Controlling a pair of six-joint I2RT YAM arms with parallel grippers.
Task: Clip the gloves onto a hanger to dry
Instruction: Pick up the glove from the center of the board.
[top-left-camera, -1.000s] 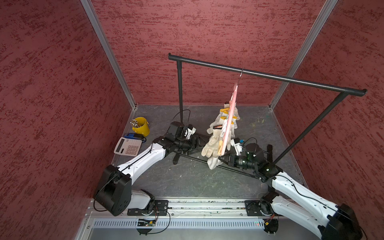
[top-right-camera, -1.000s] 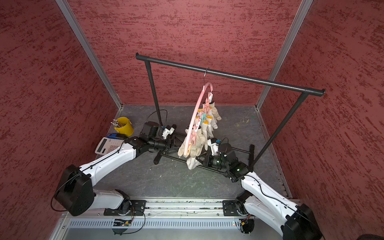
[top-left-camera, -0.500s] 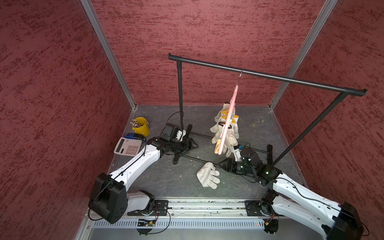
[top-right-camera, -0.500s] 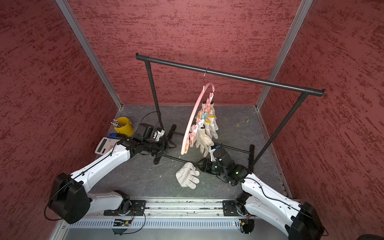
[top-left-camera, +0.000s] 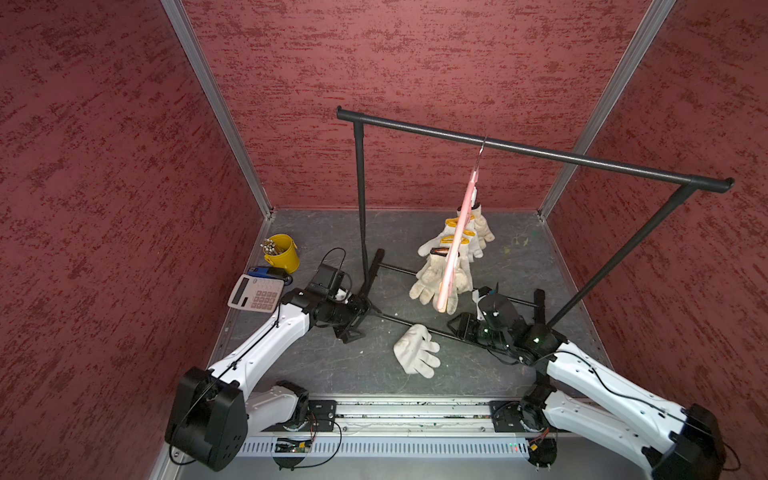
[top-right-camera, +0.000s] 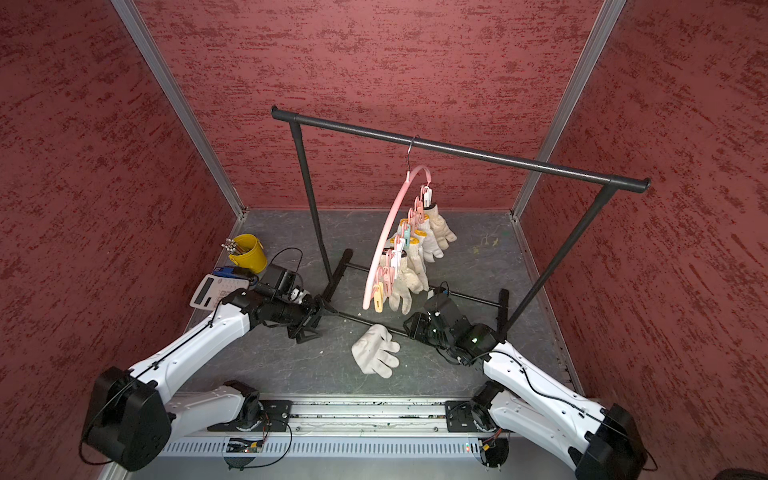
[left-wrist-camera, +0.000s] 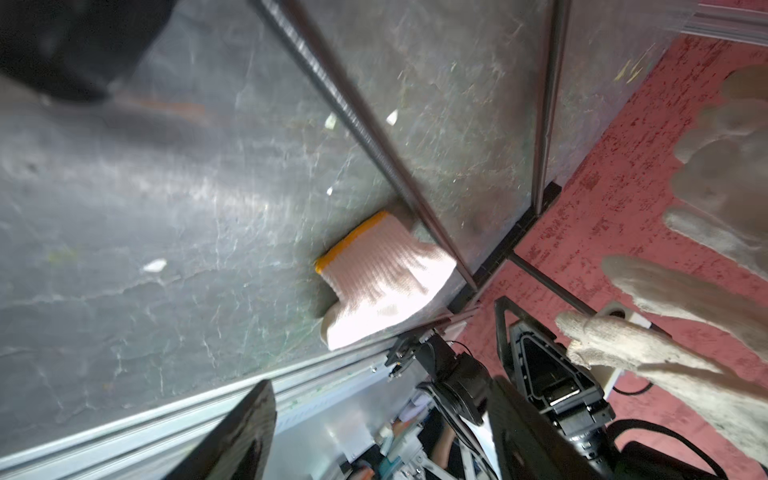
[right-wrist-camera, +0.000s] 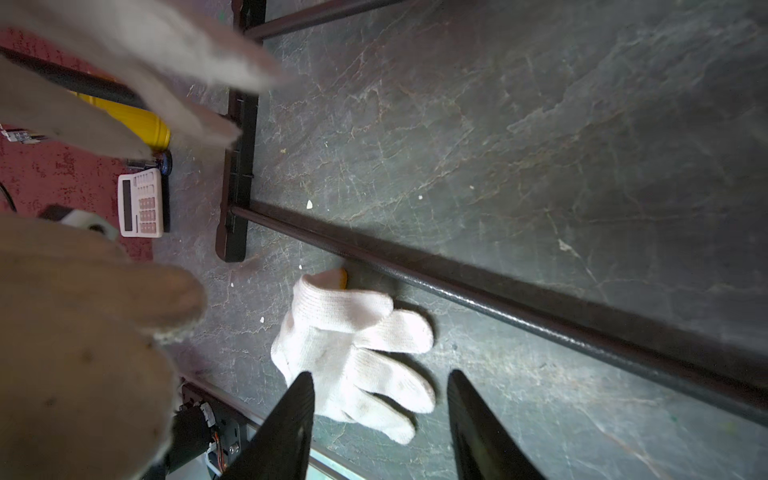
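Observation:
The pink hanger (top-left-camera: 457, 245) (top-right-camera: 384, 241) hangs by its hook from the rack bar, with several cream gloves (top-left-camera: 440, 270) (top-right-camera: 415, 266) clipped under it. One more white glove (top-left-camera: 415, 353) (top-right-camera: 376, 351) (right-wrist-camera: 353, 345) lies flat on the floor beside the rack's base bar; its yellow cuff shows in the left wrist view (left-wrist-camera: 382, 278). My right gripper (top-left-camera: 459, 328) (top-right-camera: 411, 326) (right-wrist-camera: 380, 376) stands open just above and right of that glove, holding nothing. Left of the rack's foot, my left gripper (top-left-camera: 360, 319) (top-right-camera: 318, 320) (left-wrist-camera: 382, 415) is open and empty.
The black garment rack (top-left-camera: 519, 151) spans the middle, and its base bars (top-left-camera: 415, 324) run across the floor between the arms. A yellow bucket (top-left-camera: 282, 253) and a calculator (top-left-camera: 255, 293) sit at the left. Red walls close in three sides.
My right gripper has opened. The glove held up by the hanger has dropped to the floor. My left arm has drawn back to the left, and the hanger has swung back.

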